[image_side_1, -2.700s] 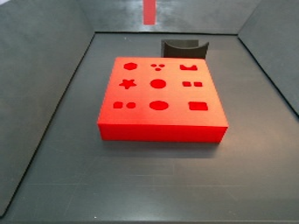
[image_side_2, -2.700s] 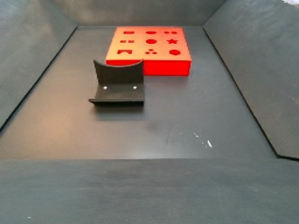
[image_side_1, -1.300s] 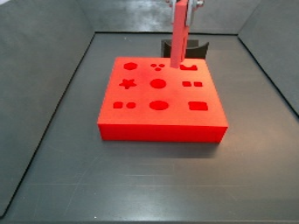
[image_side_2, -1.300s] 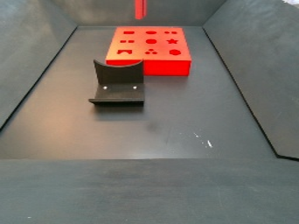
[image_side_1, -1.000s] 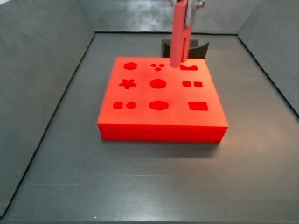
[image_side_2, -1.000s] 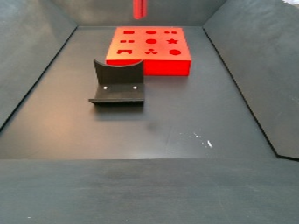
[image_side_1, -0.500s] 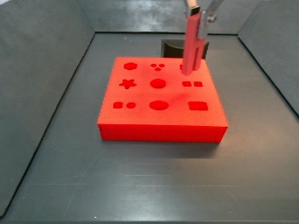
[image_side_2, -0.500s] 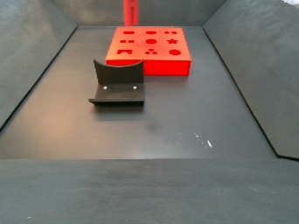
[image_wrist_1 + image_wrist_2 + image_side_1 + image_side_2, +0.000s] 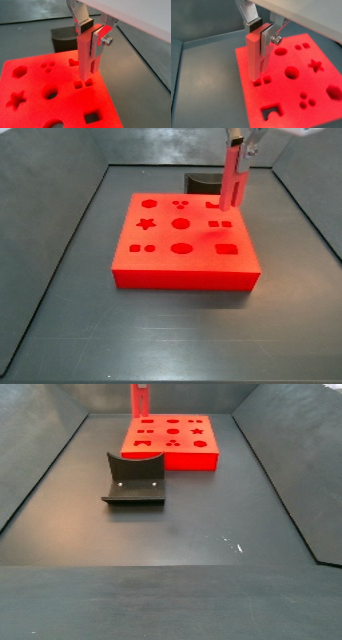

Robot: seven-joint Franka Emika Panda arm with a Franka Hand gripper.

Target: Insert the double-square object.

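My gripper (image 9: 90, 37) is shut on the double-square object (image 9: 87, 57), a slender red bar held upright; both show in the other wrist view too, gripper (image 9: 261, 35) and bar (image 9: 256, 55). The bar's lower end hangs just above the big red block (image 9: 37, 107) near its pair of small square holes (image 9: 83, 83), also visible in a wrist view (image 9: 262, 81). In both side views the bar (image 9: 233, 178) (image 9: 139, 404) hangs over the block (image 9: 181, 263) (image 9: 174, 461). I cannot tell whether the tip touches the block.
A dark grey curved holder (image 9: 134, 479) stands on the floor beside the block; it shows behind the block in a side view (image 9: 203, 180) and in a wrist view (image 9: 63, 37). Grey walls enclose the floor.
The gripper has carried the bar sideways across the block toward the two small square holes, rightward in one side view and leftward in the other.
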